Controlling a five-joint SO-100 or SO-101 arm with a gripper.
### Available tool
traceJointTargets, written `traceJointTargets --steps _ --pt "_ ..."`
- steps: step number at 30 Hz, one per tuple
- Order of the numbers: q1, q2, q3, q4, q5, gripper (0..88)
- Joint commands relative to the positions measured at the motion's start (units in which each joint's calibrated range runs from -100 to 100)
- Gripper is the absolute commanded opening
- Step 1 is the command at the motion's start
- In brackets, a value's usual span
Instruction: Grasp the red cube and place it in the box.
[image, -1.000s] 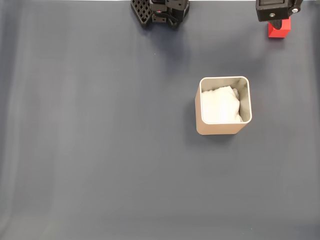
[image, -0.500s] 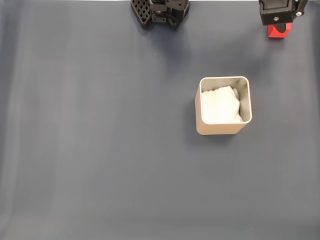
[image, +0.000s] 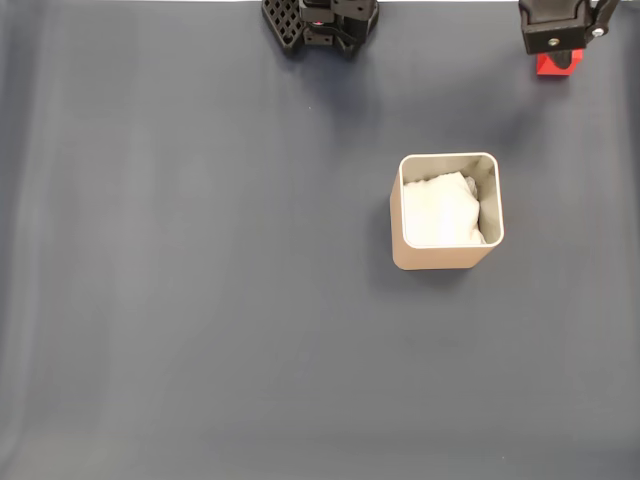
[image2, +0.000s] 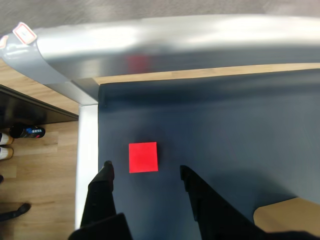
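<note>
The red cube (image: 556, 65) lies on the dark mat at the top right of the fixed view, its upper part covered by the black gripper (image: 556, 46) hovering over it. The wrist view looks straight down on the red cube (image2: 143, 157), which rests flat just beyond and between the two black fingertips of the gripper (image2: 145, 170). The jaws stand open, wider than the cube, and touch nothing. The beige box (image: 440, 258) with white padding inside stands right of centre, well below the cube in the fixed view; one corner of the box (image2: 287, 217) shows at the wrist view's bottom right.
Another black gripper (image: 320, 22) sits at the top centre edge. The cube lies near the mat's corner, by a silver table rail (image2: 165, 40) and the mat's left edge (image2: 98, 130) in the wrist view. Bare dark mat (image: 200, 280) spreads left of and below the box.
The gripper has shifted slightly away from the top edge of the fixed view and now covers more of the cube. Cube and box have not moved.
</note>
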Motion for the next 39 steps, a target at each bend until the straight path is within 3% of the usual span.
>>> traceJointTargets --steps 1,39 --pt "-0.33 0.58 -0.41 -0.99 -0.44 34.0" --pt "-2.11 10.10 1.86 -8.71 -1.71 34.4"
